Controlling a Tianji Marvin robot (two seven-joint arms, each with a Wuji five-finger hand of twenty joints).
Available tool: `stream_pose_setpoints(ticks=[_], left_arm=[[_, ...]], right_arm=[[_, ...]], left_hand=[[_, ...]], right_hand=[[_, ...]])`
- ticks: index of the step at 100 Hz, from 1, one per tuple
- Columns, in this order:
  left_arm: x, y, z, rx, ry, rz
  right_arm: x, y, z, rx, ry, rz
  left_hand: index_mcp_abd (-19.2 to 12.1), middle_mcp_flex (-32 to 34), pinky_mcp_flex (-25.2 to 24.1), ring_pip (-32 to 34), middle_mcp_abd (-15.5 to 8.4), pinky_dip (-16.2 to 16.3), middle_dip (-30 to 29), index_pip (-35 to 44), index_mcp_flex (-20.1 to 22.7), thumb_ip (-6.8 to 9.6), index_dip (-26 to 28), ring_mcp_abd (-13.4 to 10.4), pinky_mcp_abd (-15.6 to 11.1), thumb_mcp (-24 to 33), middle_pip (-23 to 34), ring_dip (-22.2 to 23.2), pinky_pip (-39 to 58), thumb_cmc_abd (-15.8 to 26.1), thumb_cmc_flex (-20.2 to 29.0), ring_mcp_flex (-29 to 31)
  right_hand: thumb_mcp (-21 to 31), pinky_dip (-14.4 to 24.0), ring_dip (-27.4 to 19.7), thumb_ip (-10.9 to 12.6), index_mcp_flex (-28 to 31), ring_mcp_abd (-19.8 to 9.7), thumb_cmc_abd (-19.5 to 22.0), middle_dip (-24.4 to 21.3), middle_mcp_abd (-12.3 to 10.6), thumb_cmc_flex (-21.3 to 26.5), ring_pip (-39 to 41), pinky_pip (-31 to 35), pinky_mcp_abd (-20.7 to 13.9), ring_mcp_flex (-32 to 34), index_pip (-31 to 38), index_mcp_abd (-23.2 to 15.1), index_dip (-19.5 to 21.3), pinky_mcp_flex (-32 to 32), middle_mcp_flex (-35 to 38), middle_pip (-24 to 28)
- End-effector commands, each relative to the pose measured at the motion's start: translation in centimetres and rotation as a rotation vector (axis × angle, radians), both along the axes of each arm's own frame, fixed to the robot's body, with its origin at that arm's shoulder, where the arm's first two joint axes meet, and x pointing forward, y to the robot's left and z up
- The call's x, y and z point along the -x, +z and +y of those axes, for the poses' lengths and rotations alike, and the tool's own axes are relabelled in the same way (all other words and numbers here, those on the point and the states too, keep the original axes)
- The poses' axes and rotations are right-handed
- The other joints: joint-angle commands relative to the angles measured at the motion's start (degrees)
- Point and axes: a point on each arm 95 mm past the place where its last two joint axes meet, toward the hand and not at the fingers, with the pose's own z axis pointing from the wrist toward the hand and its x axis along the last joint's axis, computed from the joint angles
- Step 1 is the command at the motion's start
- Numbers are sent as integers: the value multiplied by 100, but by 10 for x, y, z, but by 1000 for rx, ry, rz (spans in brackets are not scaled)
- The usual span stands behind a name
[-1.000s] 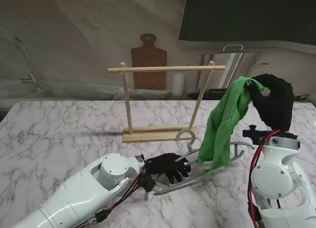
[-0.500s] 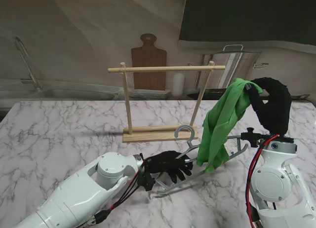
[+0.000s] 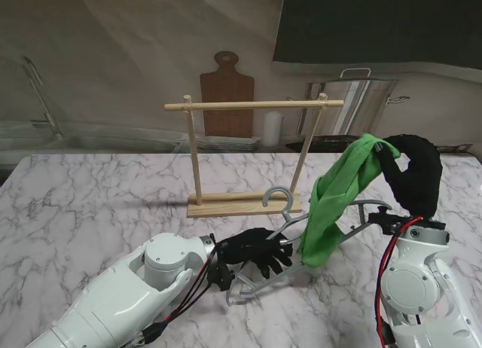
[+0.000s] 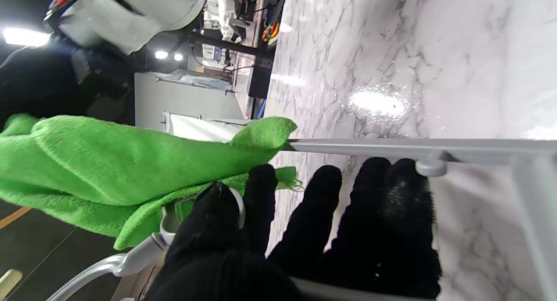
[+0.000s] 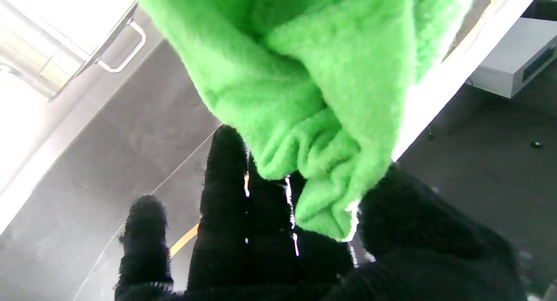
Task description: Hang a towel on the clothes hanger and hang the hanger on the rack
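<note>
So far, seen from the stand, the task looks about midway. The right hand (image 3: 410, 171) holds the green towel (image 3: 335, 197) up by one end, and the cloth hangs down across the far arm of the grey hanger (image 3: 301, 246). The left hand (image 3: 256, 254) grips the hanger low over the marble table (image 3: 98, 197). The wooden rack (image 3: 252, 156) stands farther from me with its top bar bare, so hanging the hanger is not yet done.

Through the left wrist camera, the fingers (image 4: 313, 222) curl around the hanger's frame (image 4: 391, 145), and the towel (image 4: 130, 162) lies over one bar.

Through the right wrist camera, the thumb and fingers (image 5: 226, 183) pinch a bunched fold of towel (image 5: 304, 96). Judging from this, the towel is draped but not released.
</note>
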Motion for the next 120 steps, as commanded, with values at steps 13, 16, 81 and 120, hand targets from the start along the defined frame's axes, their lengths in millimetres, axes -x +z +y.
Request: stream_pose_setpoints(ticks=[13, 16, 81, 120], left_arm=[[0, -2, 1, 12, 12, 27], [-1, -2, 1, 10, 18, 29], [-10, -6, 7, -20, 68, 42], [-12, -3, 12, -13, 98, 30]], right_arm=[[9, -20, -10, 36, -31, 53], [11, -21, -11, 40, -31, 57], [49, -12, -5, 87, 26, 0], [49, -12, -4, 98, 33, 7]], left_hand=[[-342, 194, 121, 100, -22, -74, 3, -23, -16, -8, -20, 184, 51, 144, 67, -33, -1790, 535, 389, 168], [-335, 198, 121, 104, -26, -75, 4, -24, -14, -8, -20, 176, 51, 144, 68, -32, -1789, 529, 392, 174], [-231, 244, 163, 145, -5, -77, 11, -16, 19, 2, 16, 215, 92, 152, 75, -29, -1729, 509, 435, 201], [-214, 257, 170, 146, -7, -92, 14, -20, 32, 4, 29, 209, 85, 151, 79, -38, -1726, 500, 440, 210]], right_hand=[[162, 56, 70, 11, -53, -222, 351, -13, -84, 343, 100, -104, -152, -79, 377, -342, -73, -91, -149, 212], [164, 57, 71, 11, -52, -210, 346, -13, -69, 349, 103, -104, -148, -82, 381, -328, -78, -91, -148, 216], [169, 72, 78, 18, -18, -162, 334, -8, -12, 378, 128, -98, -104, -61, 372, -274, -77, -88, -121, 219], [178, 76, 79, 20, 4, -142, 322, -2, 9, 382, 132, -94, -99, -56, 356, -245, -63, -91, -101, 218]])
